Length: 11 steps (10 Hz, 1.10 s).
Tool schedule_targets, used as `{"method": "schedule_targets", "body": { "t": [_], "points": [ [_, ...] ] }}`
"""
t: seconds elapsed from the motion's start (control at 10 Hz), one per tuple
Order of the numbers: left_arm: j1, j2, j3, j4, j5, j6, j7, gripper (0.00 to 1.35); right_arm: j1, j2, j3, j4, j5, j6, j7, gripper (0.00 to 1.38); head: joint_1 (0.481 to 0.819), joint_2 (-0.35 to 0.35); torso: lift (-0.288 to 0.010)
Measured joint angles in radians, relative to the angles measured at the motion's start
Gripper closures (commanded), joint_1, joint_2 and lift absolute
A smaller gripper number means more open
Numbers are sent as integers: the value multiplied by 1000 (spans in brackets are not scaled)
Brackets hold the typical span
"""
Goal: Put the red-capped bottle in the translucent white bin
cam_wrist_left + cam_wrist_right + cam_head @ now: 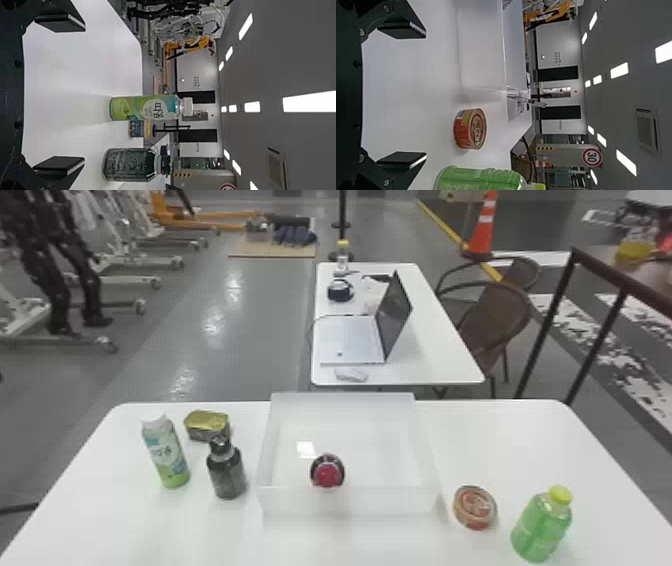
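Bottle (327,470), red cap (328,477), in bin (385,500); we'd guess stiff, slick: grip its body. Left gripper (84,94), right gripper (426,95): fingers apart.

And there's the dark bottle with the round red cap (328,476), lying inside the open, rectangular translucent white plastic bin (350,501). It's right by the near wall, cap facing the robot!

I see a white table (510,445), translucent bin (350,501) mid-table. On its left I have a white-capped bottle (166,455), yellow-topped tin (206,425) and dark bottle (227,474); on its right, a round tin (475,507) near a yellow-capped green bottle (541,526).
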Motion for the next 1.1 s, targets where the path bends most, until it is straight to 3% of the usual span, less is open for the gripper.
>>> {"method": "schedule_targets", "body": {
  "t": [1.1],
  "points": [
    [-7, 0, -21, 6, 24, 0, 1, 124, 0, 1, 0, -2, 0, 2, -1, 205, 549, 0, -100]
  ]
}}
